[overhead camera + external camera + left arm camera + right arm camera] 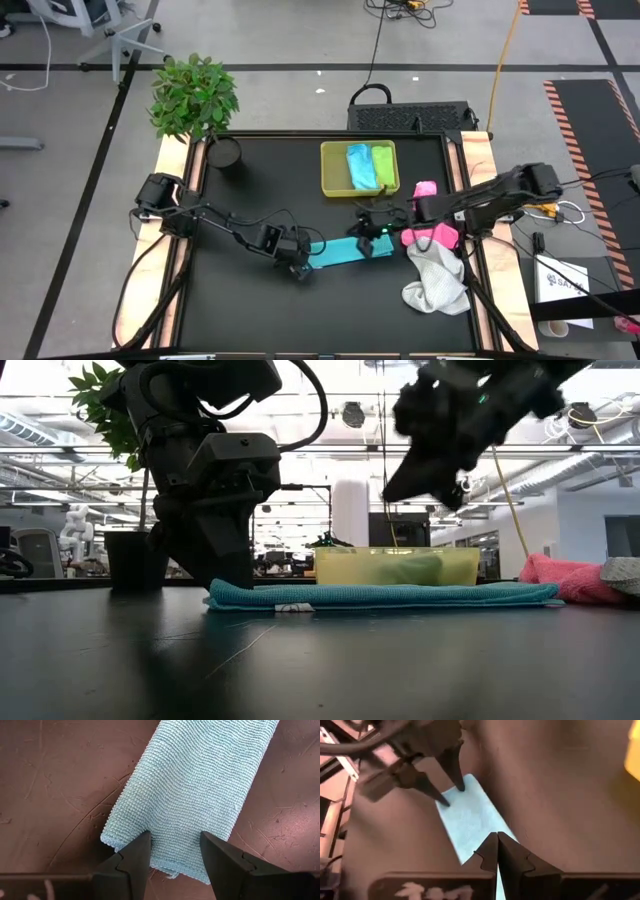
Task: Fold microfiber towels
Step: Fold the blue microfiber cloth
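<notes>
A black work table (pixel 250 300) carries the whole scene, with two dark arms reaching in from either side. A potted plant (pixel 195 95) stands at its far left corner. Near the far edge sits a yellow-green plastic tray (pixel 335 185) holding two folded towels side by side, a light blue towel (pixel 359 166) and a lime green towel (pixel 381 165). Toward the right edge, a white towel (pixel 437 282) lies crumpled, touching a bunched pink towel (pixel 430 236).

In the middle of the table, a teal towel (pixel 340 251) lies flat as a long folded strip. The left gripper (pixel 175 840) is down at the strip's left end, its fingers spread apart and straddling the cloth's end edge, with the tips resting on the fabric and not pinching it. The right gripper (pixel 497 839) hangs above the strip's right end, its fingers pressed together with nothing between them; the low view shows it raised clear of the table.
</notes>
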Robot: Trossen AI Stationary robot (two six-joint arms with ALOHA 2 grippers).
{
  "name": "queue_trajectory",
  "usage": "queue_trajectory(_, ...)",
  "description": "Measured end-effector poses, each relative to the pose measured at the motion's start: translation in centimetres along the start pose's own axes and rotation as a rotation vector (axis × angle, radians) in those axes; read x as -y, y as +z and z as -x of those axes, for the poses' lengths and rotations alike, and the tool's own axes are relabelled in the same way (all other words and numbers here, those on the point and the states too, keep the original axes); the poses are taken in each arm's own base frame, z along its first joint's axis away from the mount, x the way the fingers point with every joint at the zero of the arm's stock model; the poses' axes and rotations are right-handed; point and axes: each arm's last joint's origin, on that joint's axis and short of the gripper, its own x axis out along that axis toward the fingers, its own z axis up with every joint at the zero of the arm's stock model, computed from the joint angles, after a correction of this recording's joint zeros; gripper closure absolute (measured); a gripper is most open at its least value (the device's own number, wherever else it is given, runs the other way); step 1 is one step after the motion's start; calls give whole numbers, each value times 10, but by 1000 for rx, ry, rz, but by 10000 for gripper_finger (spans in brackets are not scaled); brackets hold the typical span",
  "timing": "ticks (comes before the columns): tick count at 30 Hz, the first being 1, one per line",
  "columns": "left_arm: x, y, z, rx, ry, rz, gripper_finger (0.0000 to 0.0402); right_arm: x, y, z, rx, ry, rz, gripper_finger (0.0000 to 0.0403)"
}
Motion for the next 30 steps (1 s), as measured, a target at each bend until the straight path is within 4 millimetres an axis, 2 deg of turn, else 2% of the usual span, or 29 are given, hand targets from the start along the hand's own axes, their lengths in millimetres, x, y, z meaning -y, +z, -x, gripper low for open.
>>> queue_trajectory(6,0,0,0,1,-2,1,225,8,-12,-41,-17,9,-2,403)
queue_trajectory(16,0,0,0,1,-2,-2,225,4,-7,-80,-46,-11,49,403)
queue_trajectory(25,0,0,0,0,-1,-1,225,14,-5,-86,-83,-61,42,403)
queue_trajectory(30,0,0,0,0,-2,-3,225,12,-7,-86,-86,-57,49,403)
